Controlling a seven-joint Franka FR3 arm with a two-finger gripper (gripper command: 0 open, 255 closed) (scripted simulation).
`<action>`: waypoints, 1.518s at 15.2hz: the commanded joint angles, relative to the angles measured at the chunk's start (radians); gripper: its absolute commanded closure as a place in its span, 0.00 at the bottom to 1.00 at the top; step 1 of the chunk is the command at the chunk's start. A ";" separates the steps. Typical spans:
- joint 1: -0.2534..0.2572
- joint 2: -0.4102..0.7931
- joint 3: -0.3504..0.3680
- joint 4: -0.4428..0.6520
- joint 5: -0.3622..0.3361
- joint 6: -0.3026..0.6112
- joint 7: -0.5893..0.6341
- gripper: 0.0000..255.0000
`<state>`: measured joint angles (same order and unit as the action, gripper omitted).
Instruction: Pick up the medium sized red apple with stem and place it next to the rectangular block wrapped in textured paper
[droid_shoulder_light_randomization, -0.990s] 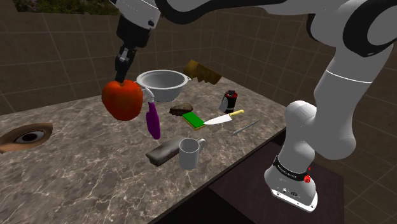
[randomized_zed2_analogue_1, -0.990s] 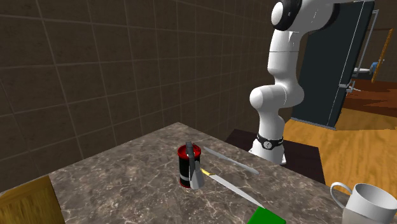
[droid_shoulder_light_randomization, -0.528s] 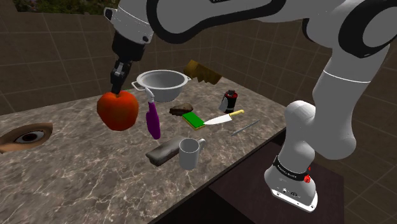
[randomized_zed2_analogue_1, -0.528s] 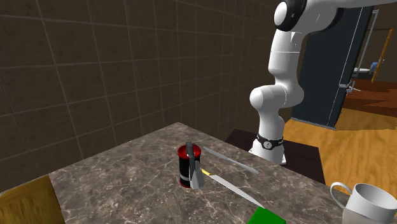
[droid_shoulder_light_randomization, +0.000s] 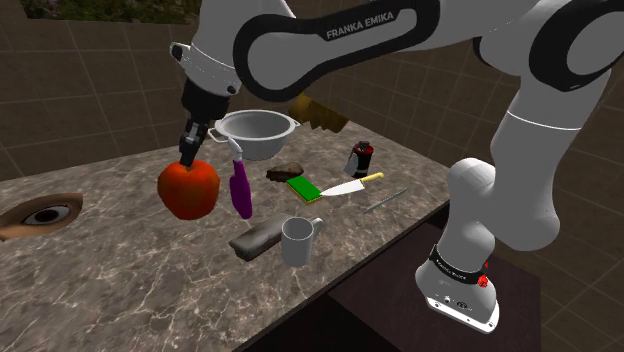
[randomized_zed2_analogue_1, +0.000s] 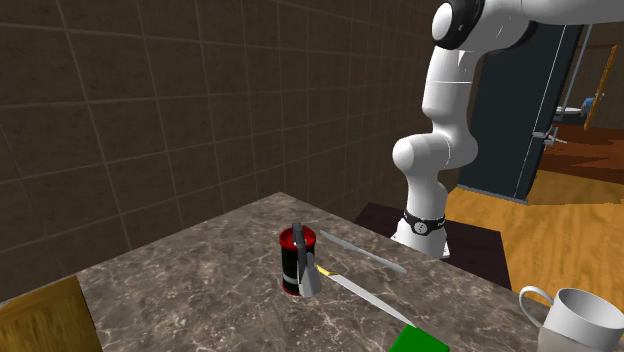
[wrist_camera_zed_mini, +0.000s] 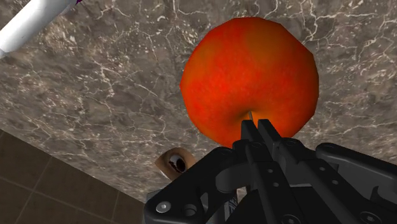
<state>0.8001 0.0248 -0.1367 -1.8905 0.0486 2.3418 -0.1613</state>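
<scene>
tool (droid_shoulder_light_randomization: 188, 154) clamped on apple (droid_shoulder_light_randomization: 189, 190) stem only | apple over desk (droid_shoulder_light_randomization: 120, 270), apart from block (droid_shoulder_light_randomization: 258, 240) | carry slow, no swing, lower just beside block

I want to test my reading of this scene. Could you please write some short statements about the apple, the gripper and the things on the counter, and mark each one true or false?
1. The gripper is shut on the stem of the red apple. True.
2. The white mug lies on its side. False: it stands upright, right beside the textured block.
3. The apple rests inside the white bowl. False: the apple is at the gripper, apart from the bowl.
4. A knife lies beside the green pad. True.
</scene>
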 joint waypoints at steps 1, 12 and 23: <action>0.000 0.003 0.000 -0.023 0.001 0.027 -0.001 1.00; 0.000 0.044 0.002 -0.124 0.018 0.169 -0.016 1.00; -0.003 0.107 0.007 -0.196 0.046 0.302 -0.039 1.00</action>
<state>0.7974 0.1269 -0.1308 -2.0790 0.0920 2.6305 -0.1985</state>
